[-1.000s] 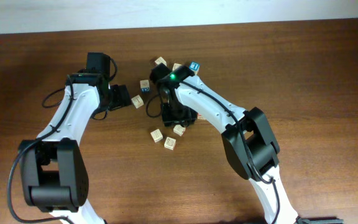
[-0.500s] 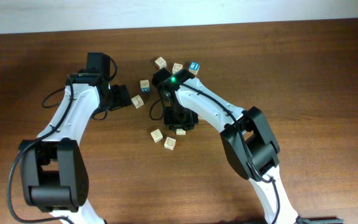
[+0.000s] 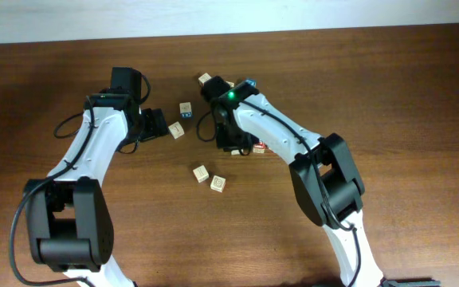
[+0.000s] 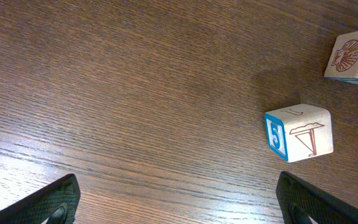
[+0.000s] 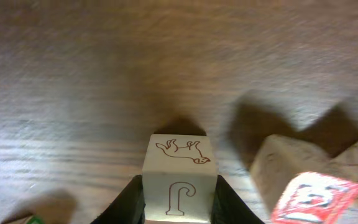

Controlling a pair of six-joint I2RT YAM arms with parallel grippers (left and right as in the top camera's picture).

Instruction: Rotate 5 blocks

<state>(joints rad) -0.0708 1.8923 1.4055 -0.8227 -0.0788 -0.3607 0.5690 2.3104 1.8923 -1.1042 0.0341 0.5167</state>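
The left gripper (image 3: 155,124) stands wide open and empty at the left, near a tan cube (image 4: 299,132) with a blue side; a loose block (image 3: 202,173) lies nearer, mid-table; the right gripper (image 5: 179,202) is clamped on the J block (image 5: 179,177), just left of the red-and-white block (image 5: 312,198); best to turn it slowly, level, clear of that neighbour, and seat it flat before releasing.
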